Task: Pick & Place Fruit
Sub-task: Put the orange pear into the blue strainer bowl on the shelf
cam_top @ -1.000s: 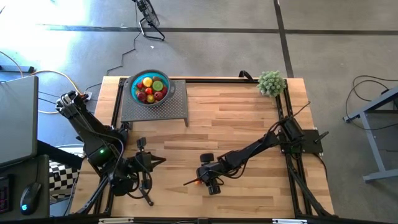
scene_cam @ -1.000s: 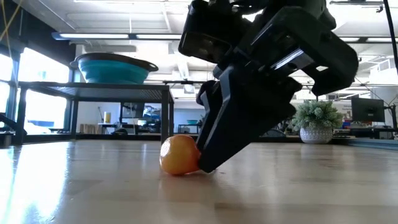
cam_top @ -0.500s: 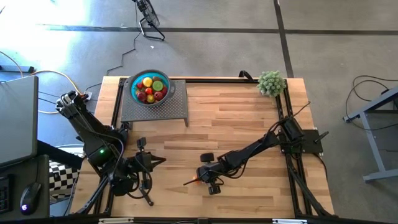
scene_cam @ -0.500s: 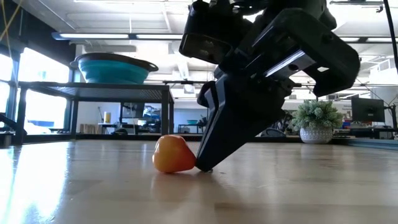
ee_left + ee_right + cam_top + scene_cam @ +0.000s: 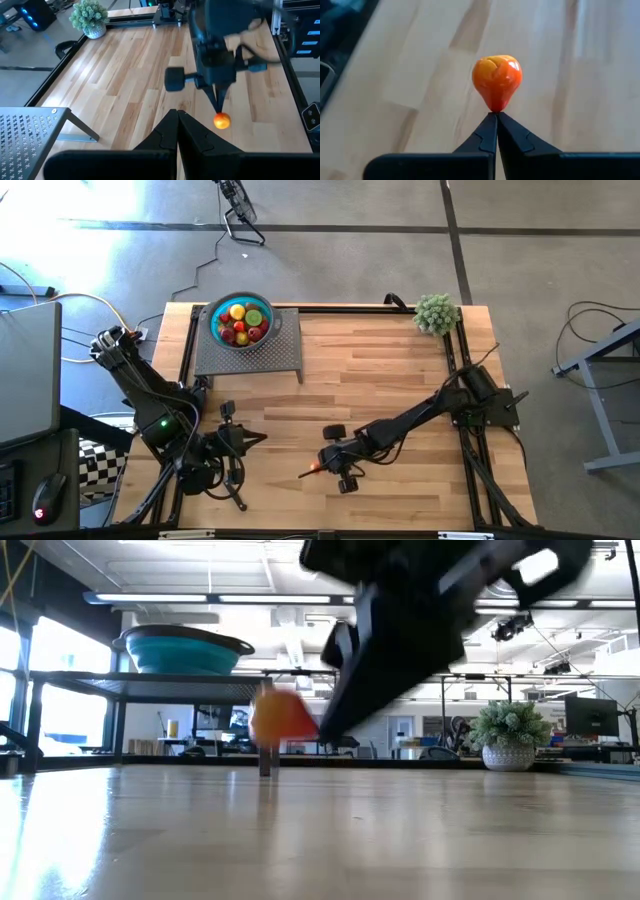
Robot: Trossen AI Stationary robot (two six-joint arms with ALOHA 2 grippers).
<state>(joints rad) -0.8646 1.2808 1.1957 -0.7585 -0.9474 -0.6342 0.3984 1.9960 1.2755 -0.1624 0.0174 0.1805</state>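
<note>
Low view shows the right gripper (image 5: 325, 725) pinching an orange fruit (image 5: 279, 716) by its tip, clear of the table (image 5: 320, 840), ready for carrying to the bowl (image 5: 243, 323); left gripper (image 5: 177, 116) rests closed

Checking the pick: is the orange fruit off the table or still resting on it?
Off the table. The low view shows the orange fruit above the wood, pinched at the shut right gripper.

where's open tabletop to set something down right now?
Free: the wide wooden stretch between the grey stand and the plant ball, and the middle band above the right gripper. Crowded: the near-left corner around the parked left gripper, and the spot where the right gripper pinches the orange fruit. The teal bowl is already full.
</note>
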